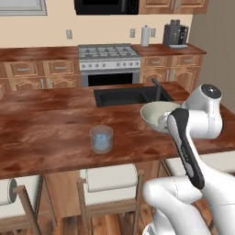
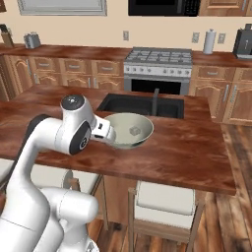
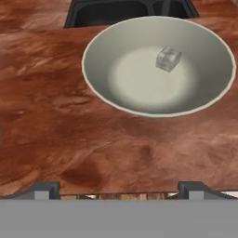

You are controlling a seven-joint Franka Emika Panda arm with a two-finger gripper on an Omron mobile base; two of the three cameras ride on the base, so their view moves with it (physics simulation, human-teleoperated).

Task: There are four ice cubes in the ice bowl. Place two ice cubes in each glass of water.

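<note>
The wide pale ice bowl (image 3: 100,42) stands on the wooden island counter, just in front of the sink. A single ice cube (image 3: 168,59) lies inside it, right of its middle, and also shows as the ice cube (image 2: 134,131) in the bowl (image 2: 129,130). My gripper (image 3: 118,190) is open with nothing between its fingers, hovering over the counter on the near side of the bowl. The short blue-tinted glass of water (image 1: 101,138) stands to the left of the bowl (image 1: 156,112), near the counter's front edge. The taller ribbed tumbler is out of view.
A dark sink (image 1: 131,95) with a faucet (image 1: 157,88) lies right behind the bowl. Stools (image 1: 110,179) stand under the counter's front edge. A stove (image 1: 109,57) and cabinets line the back wall.
</note>
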